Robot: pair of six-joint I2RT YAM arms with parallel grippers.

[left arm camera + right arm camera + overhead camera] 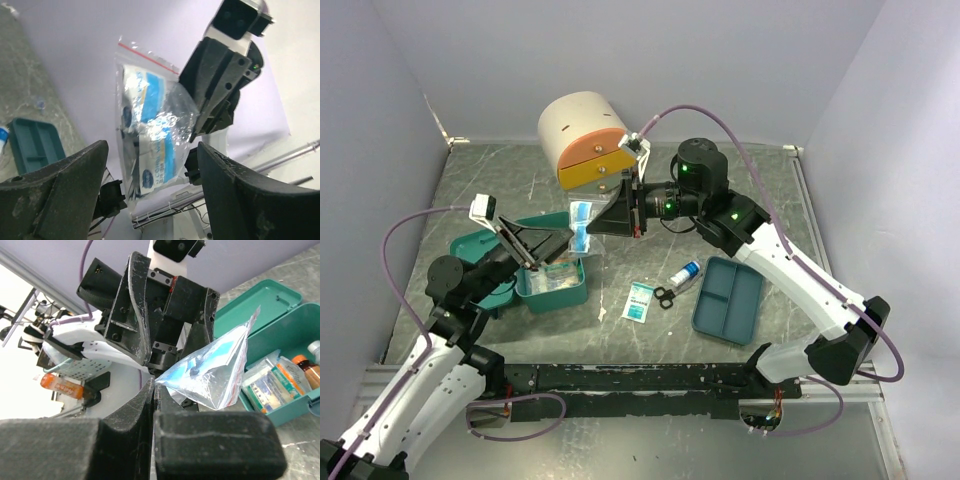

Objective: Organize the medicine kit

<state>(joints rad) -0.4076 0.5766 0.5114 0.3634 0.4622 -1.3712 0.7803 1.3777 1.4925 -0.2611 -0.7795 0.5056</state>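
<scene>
Right wrist view: our right tool (152,385) clamps a corner of the zip bag (215,375), which we judge light, limp, slippery; our left tool (152,150) gapes facing it, best pinching the red-lined seal. The medicine kit (260,305) sits open on the tabletop (300,267) nearby.

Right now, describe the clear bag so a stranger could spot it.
Between the cream cabinet and the open teal medicine kit, the right claw holds a clear bag in mid-air. Its red zip strip sets it apart from the small sachet lying flat on the table.
</scene>
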